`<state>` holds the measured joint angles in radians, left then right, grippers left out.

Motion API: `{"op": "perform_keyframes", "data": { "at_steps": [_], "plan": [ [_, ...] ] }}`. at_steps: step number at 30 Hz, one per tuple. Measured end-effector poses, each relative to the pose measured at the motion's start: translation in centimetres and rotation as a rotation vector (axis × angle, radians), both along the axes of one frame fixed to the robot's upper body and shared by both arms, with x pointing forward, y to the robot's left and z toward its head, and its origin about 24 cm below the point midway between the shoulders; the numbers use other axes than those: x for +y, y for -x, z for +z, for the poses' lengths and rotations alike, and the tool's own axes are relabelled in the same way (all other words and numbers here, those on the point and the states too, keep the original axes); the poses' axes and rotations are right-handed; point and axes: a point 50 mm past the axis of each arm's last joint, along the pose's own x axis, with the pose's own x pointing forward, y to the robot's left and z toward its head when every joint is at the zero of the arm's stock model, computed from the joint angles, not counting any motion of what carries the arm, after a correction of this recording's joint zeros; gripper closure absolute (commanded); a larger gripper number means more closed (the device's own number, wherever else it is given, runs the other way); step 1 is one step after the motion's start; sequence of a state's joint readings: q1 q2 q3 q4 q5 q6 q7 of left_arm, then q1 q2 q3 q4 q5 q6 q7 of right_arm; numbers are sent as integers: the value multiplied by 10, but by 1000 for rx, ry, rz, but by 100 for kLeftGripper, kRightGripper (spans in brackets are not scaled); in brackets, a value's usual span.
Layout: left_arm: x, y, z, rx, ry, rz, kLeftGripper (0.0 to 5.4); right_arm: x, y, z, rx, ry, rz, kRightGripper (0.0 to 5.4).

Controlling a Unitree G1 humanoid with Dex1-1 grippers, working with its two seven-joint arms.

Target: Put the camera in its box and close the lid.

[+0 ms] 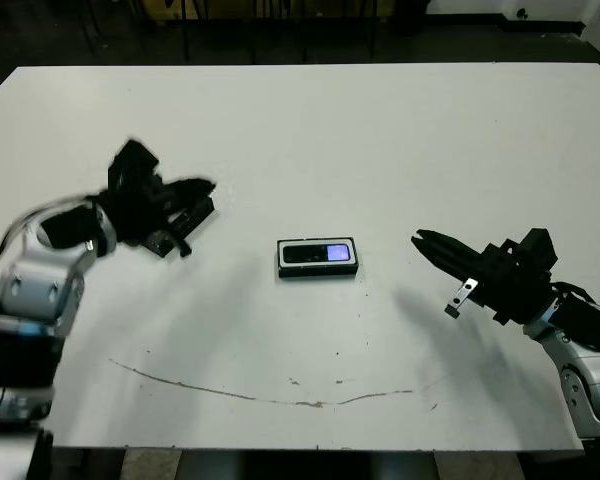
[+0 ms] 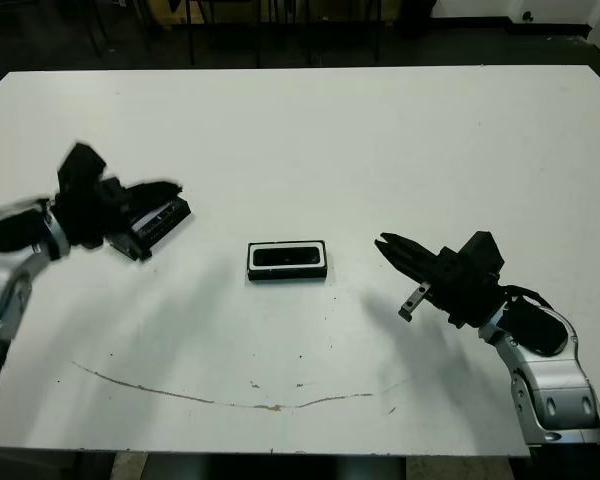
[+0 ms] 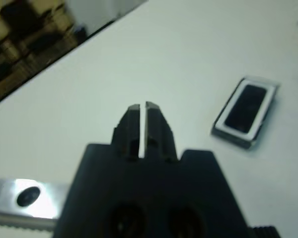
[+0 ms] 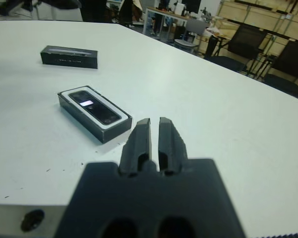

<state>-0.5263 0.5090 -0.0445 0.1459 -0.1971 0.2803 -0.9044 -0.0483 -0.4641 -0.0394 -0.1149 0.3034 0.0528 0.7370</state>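
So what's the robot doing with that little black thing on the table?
It's packing a camera into its box. The camera already lies inside the box in the middle of the white table. The lid isn't on yet; it lies on the table near the left gripper. Both the left gripper and the right gripper are shut and holding nothing.

Black camera (image 1: 318,253) glowing bluish in white-lined box (image 1: 281,259)

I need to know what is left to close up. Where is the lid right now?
The lid lies flat on the table's left side, beside the left pincer, apart from the box at the centre.
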Motion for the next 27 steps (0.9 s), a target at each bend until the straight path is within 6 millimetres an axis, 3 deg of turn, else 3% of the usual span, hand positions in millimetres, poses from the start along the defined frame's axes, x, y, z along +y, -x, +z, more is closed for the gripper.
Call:
{"op": "perform_keyframes", "data": {
  "at_steps": [8,13,15,20,27],
  "plan": [
    [-14,-10,-16,129,-57,-155,538,-8,-6,-8,46,-6,-34,540],
    [-13,-12,-17,111,-67,-150,538,-12,-6,-12,68,-12,-46,540],
    [-12,-12,-10,32,-42,-63,538,-13,-6,-14,68,-14,-45,540],
    [-8,1,-5,-174,-29,210,476,-15,-7,-18,55,-34,-12,540],
    [18,7,-2,-228,-92,333,350,-15,-8,-20,50,-39,-18,540]
  ]
}}
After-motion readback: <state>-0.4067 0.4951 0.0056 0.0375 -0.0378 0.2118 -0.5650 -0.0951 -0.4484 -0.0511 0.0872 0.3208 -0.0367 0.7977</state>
